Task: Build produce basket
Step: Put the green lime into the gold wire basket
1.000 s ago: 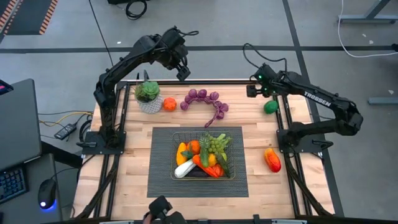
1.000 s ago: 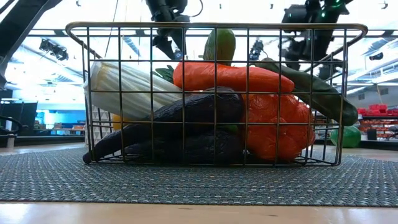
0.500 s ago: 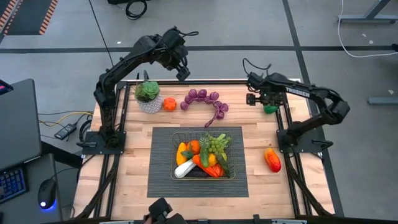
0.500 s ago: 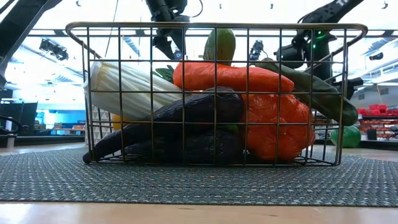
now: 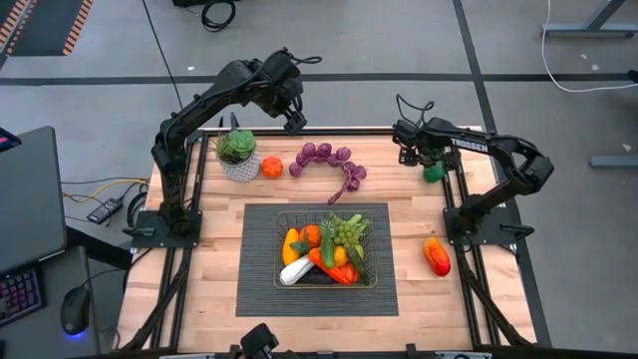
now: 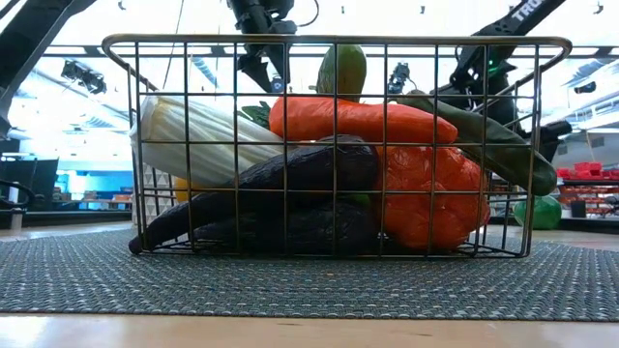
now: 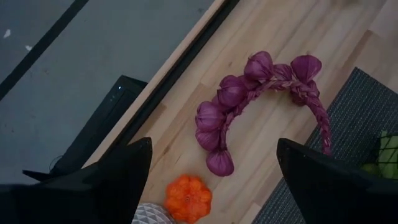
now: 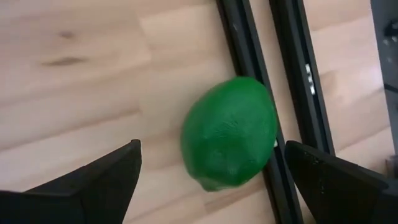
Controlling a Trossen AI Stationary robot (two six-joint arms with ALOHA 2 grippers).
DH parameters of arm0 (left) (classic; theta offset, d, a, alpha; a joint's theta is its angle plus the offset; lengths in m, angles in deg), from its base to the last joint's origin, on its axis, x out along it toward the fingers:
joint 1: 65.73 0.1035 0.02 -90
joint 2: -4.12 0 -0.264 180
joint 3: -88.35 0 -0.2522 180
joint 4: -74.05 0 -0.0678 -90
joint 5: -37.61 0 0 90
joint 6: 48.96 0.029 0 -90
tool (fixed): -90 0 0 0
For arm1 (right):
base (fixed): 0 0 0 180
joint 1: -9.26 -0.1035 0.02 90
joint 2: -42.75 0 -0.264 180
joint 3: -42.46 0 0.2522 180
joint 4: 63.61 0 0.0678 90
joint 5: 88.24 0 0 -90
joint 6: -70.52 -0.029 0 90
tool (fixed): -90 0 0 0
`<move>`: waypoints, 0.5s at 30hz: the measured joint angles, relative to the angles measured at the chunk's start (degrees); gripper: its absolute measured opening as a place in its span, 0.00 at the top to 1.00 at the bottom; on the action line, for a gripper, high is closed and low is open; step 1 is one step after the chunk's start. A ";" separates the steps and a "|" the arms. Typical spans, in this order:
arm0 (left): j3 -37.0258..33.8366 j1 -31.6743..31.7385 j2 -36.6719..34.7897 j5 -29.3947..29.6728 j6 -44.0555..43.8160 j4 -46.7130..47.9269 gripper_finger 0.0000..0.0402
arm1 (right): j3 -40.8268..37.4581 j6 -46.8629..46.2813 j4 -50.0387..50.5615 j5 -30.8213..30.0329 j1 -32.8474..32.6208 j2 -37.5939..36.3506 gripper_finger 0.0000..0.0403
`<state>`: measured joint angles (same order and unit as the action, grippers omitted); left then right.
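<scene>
The wire basket (image 5: 325,251) stands on the dark mat (image 5: 259,264), filled with produce: a white-green leek (image 6: 193,140), a carrot (image 6: 358,118), an eggplant (image 6: 300,169). A round green fruit (image 8: 230,134) lies on the wood beside the black rail at the far right. My right gripper (image 8: 211,186) hangs open just above it, one finger on either side, not touching. My left gripper (image 7: 214,186) is open, high over the table's far edge above a purple bulb braid (image 7: 249,99) and a small orange fruit (image 7: 188,198).
A white pot with a succulent (image 5: 237,155) stands at the far left. A red-orange pepper (image 5: 436,256) lies on the wood right of the mat. The black frame rail (image 8: 249,74) runs right beside the green fruit. Bare wood lies near and left of the mat.
My right gripper has come down over the green fruit at the far right, tipping steeply downward and rolling as its arm folded lower. The produce and the basket have stayed where they were.
</scene>
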<state>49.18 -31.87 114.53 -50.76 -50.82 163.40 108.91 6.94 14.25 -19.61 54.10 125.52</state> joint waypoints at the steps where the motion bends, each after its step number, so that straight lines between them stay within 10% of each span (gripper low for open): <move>1: 0.00 -0.03 0.00 0.00 0.44 0.00 0.12 | -0.40 -0.09 0.10 0.42 0.29 0.47 0.01; 15: 0.00 -0.03 0.00 0.02 1.07 1.52 0.12 | -8.06 -4.33 -6.85 1.55 1.45 2.50 0.01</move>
<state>49.18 -31.91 114.53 -50.75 -49.75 164.92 100.86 2.60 7.40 -18.06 55.55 128.02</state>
